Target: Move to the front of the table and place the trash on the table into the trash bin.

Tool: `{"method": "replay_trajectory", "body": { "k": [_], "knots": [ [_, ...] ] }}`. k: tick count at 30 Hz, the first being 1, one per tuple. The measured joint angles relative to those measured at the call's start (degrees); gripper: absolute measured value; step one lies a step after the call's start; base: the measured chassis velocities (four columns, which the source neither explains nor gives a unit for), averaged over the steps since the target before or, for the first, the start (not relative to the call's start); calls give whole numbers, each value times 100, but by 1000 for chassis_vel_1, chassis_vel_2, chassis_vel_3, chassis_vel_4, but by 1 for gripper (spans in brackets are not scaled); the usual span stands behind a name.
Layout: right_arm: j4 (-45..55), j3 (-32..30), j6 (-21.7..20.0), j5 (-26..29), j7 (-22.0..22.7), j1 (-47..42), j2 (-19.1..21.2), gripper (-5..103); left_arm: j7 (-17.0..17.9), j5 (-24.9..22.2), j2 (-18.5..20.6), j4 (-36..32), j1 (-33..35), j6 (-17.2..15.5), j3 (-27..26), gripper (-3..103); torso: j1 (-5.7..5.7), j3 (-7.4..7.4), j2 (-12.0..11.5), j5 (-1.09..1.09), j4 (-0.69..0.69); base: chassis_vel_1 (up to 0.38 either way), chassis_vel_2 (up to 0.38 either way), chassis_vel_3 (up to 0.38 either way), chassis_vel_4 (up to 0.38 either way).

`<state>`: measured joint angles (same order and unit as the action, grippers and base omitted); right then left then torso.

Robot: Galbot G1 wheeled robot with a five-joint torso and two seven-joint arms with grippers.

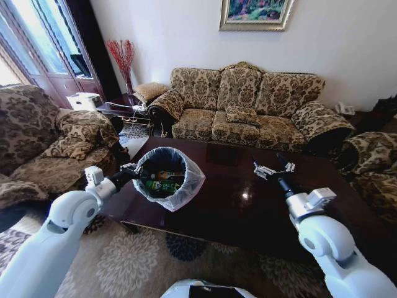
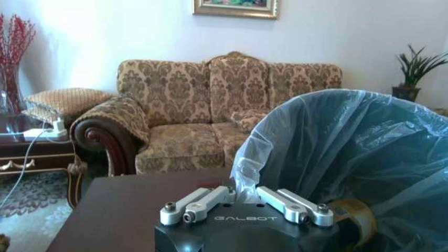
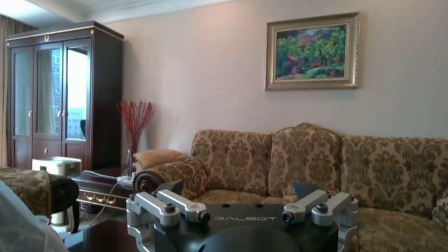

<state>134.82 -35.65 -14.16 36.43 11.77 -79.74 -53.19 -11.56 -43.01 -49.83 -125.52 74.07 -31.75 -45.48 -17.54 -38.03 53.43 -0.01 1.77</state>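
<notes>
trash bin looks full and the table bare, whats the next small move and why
Probably keep hold of the trash bin and back away from the table. The left gripper pinches its bag liner at the rim. A green wrapper lies inside, no litter shows on the table, and the right gripper hovers empty with jaws open.

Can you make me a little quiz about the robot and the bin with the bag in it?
1. True or false: the right gripper is holding a can.
2. Which gripper grips the rim of the trash bin? A) the left gripper B) the right gripper C) neither
3. Fill in the gap: the green wrapper lies inside the ____.

Key:
1. False. It is open and empty, above the table.
2. A.
3. trash bin.
</notes>
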Motion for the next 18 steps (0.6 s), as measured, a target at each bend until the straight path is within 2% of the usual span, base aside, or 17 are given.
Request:
{"method": "replay_trajectory", "body": {
  "k": [4,6,18],
  "knots": [
    [26,-7,2,-4,26,-3,17,100,-9,2,-70,-69,6,0,14,2,1,0,0,0,0,247,-273,-261,292],
    [44,5,0,-4,41,1,38,100,-219,146,-119,-82,20,17,-20,2,3,1,1,0,-1,299,-288,-309,277],
    [5,289,-15,-22,84,169,121,100,-297,258,-231,-123,122,110,-102,2,2,1,-1,4,0,289,-304,-301,281]
  ]
}}
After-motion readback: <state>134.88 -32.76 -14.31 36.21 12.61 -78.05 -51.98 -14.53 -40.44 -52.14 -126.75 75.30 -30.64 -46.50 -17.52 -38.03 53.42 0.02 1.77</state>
